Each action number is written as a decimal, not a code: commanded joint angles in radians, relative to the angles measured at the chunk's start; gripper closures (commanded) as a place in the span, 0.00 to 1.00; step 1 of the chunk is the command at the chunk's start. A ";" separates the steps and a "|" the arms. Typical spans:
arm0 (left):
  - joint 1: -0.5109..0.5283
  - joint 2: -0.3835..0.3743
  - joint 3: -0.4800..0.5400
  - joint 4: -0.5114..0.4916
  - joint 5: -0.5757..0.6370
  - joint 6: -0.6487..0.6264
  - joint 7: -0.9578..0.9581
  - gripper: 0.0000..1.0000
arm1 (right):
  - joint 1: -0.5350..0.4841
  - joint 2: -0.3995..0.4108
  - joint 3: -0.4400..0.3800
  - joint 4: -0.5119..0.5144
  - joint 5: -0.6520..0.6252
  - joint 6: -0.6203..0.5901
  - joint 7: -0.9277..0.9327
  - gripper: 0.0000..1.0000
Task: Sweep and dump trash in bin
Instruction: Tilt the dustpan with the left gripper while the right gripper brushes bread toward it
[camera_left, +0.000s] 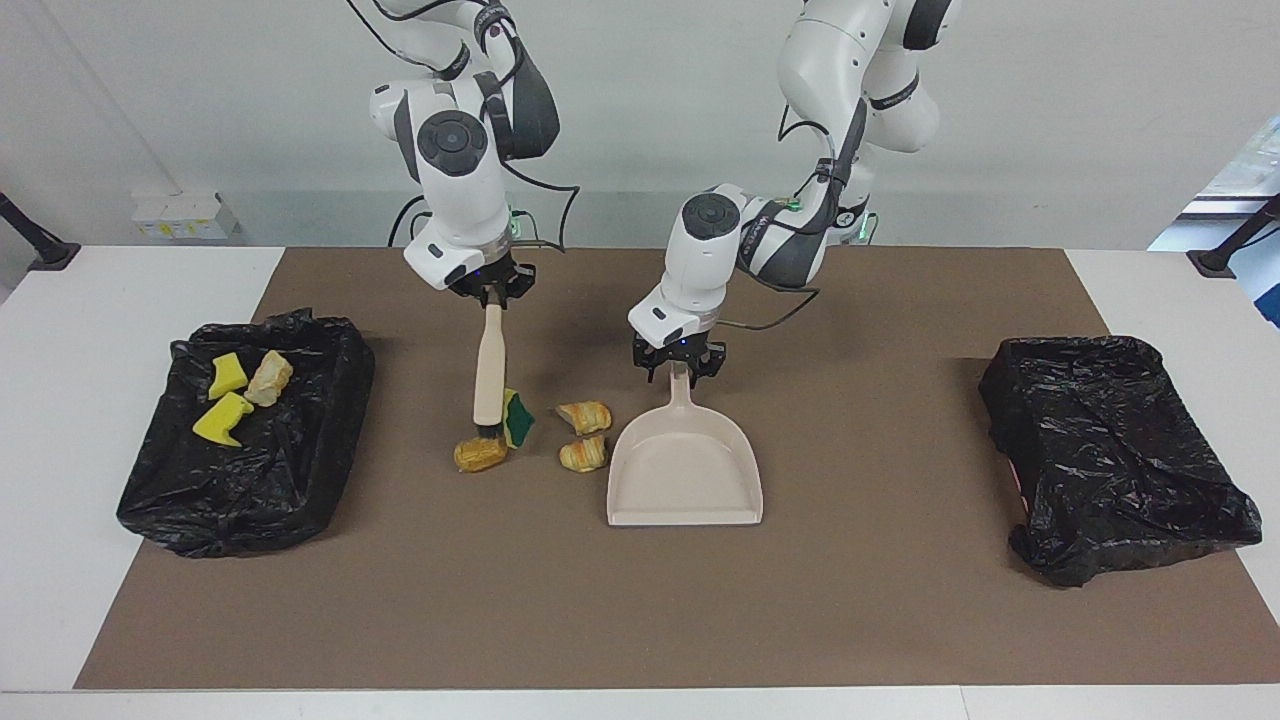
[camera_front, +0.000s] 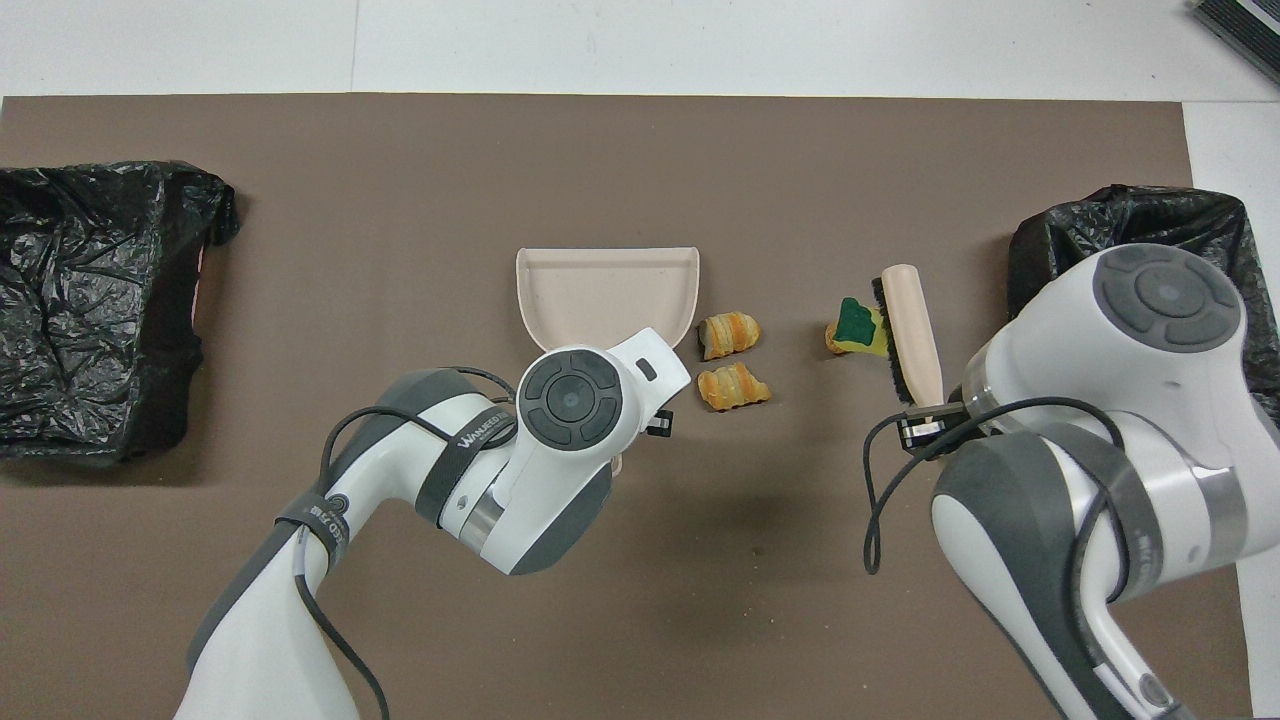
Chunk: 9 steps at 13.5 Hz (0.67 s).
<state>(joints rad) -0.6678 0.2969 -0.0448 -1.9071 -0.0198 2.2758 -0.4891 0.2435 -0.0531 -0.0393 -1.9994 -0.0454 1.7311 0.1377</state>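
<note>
Counter (camera_left: 130, 620): white, overlaid by a plain brown mat (camera_left: 640, 600). Bin liners (camera_left: 245, 440) (camera_left: 1115, 455): glossy black. Dustpan (camera_left: 685, 470) and brush (camera_left: 488, 375): beige; brush bristles black. Bread lumps (camera_left: 583, 415) (camera_left: 584, 455) (camera_left: 480, 455): golden-brown, striped. Sponge (camera_left: 520, 420): yellow with green face. Arms: white with dark grey joints.
</note>
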 joint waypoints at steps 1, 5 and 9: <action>0.004 -0.013 0.012 0.013 0.038 -0.032 0.003 0.74 | -0.015 0.002 0.006 0.005 -0.011 -0.002 -0.036 1.00; 0.019 -0.025 0.017 0.048 0.132 -0.102 0.027 0.93 | 0.002 -0.007 0.010 -0.010 0.004 0.019 -0.041 1.00; 0.076 -0.070 0.019 0.046 0.132 -0.191 0.316 1.00 | 0.045 -0.004 0.013 -0.058 -0.010 0.079 -0.035 1.00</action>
<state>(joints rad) -0.6250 0.2685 -0.0217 -1.8558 0.0960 2.1505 -0.3164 0.2872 -0.0503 -0.0263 -2.0348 -0.0451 1.7718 0.1221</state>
